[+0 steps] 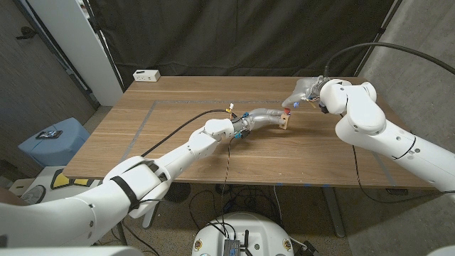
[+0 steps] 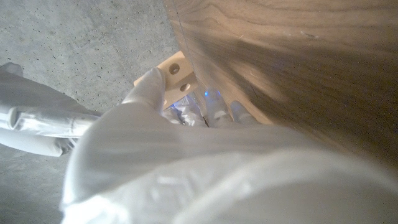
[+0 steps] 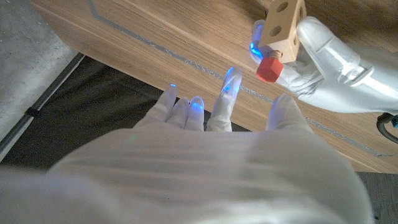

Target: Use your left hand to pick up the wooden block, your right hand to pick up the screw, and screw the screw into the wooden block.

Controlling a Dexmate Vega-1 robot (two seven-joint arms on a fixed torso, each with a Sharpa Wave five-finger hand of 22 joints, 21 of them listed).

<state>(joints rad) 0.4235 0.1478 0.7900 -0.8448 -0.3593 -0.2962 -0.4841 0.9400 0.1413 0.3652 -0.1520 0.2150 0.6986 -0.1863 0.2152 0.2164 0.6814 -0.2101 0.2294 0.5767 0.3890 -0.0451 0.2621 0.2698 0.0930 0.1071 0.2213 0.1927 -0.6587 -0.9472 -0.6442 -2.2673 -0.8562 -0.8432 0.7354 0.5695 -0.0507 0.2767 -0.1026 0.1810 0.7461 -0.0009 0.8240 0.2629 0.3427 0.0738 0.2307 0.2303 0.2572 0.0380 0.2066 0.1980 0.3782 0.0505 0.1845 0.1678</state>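
The left hand (image 1: 264,118) gripped the wooden block (image 3: 283,20), the red screw (image 3: 269,70) stuck in its end. The right hand (image 3: 211,124) hovered near the screw, fingers (image 3: 229,93) spread, holding nothing.

No legible text or labels

Pale smooth wooden block (image 3: 283,23), grained wooden table (image 1: 213,153)

White arms (image 1: 370,117); translucent-covered hands (image 1: 259,119); black cable (image 1: 170,135).
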